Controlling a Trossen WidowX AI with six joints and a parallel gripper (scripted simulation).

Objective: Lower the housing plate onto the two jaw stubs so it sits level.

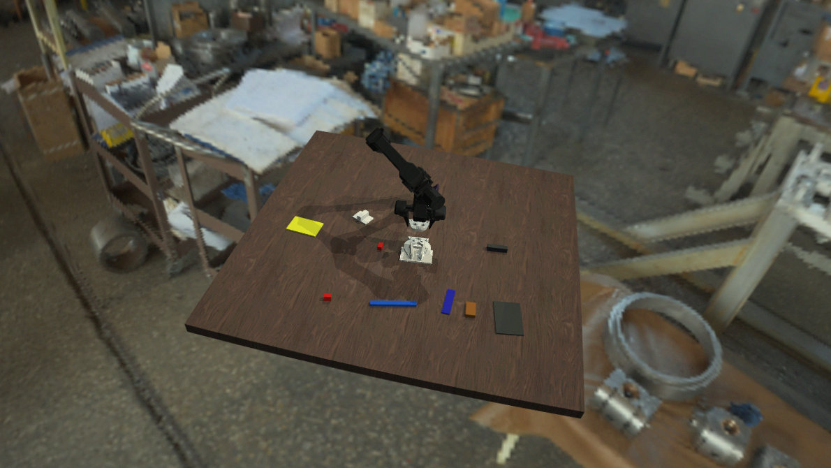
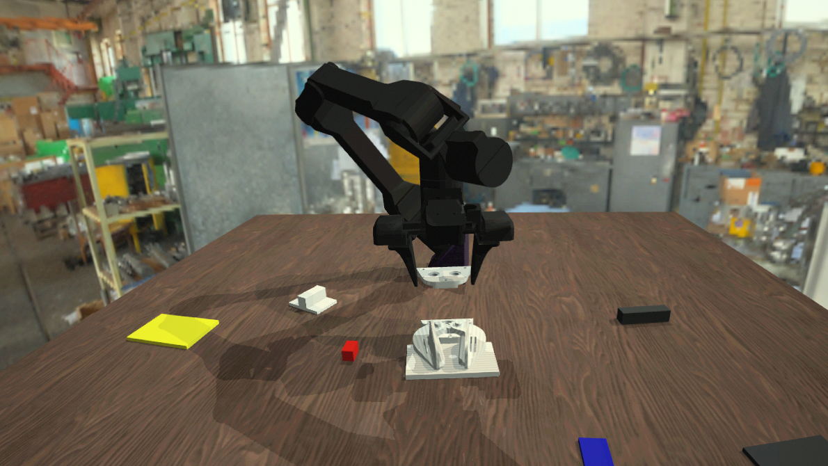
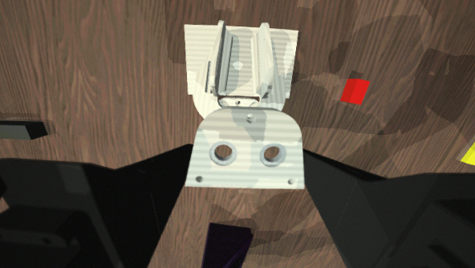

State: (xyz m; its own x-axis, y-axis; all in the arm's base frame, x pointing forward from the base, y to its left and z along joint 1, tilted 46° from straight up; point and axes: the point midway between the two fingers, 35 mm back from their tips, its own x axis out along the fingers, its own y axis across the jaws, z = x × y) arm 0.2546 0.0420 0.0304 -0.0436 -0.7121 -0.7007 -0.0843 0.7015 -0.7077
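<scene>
Wrist: housing plate point(image 1: 419, 225) point(image 2: 444, 277) point(image 3: 249, 134) white, w/ 2 lg holes.

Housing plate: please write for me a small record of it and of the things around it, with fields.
held part: housing plate
holder: gripper, fingers at both sides
plate state: raised, not seated
target: white jaw assembly
beside target: red block
yellow item: flat piece
</scene>
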